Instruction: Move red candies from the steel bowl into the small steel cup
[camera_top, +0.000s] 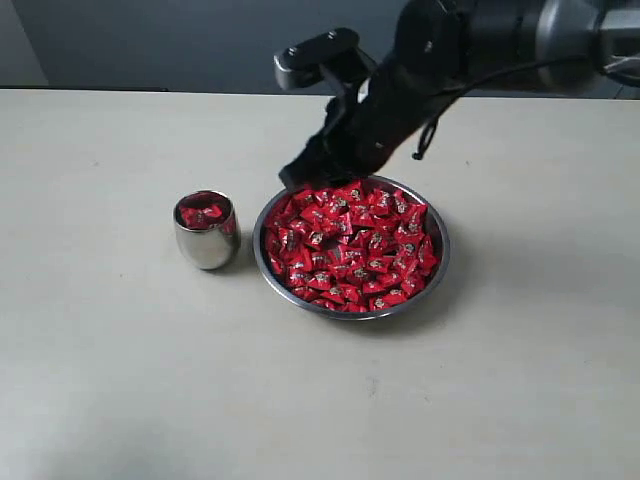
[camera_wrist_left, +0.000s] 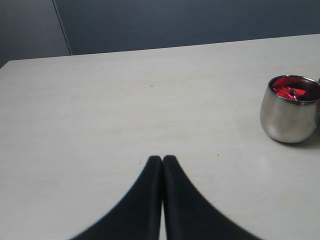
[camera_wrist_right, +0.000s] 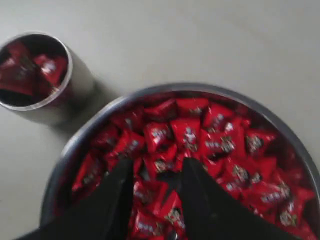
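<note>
The steel bowl (camera_top: 267, 262) (camera_wrist_right: 75, 145) sits mid-table, heaped with red candies (camera_top: 352, 244) (camera_wrist_right: 190, 132). The small steel cup (camera_top: 206, 238) (camera_wrist_left: 287, 115) (camera_wrist_right: 70, 85) stands upright just left of the bowl with a few red candies (camera_top: 203, 213) (camera_wrist_left: 290, 92) (camera_wrist_right: 30, 67) inside. My right gripper (camera_top: 298, 176) (camera_wrist_right: 157, 167) hangs open over the bowl's far-left edge, its fingers well above the pile. My left gripper (camera_wrist_left: 162, 159) is shut with nothing in it, well above bare table left of the cup; it does not show in the exterior view.
The pale table (camera_top: 120, 380) spreads wide around the bowl and cup. A dark wall (camera_top: 150, 40) runs behind the table's far edge. The right arm (camera_top: 470, 50) reaches in from the upper right.
</note>
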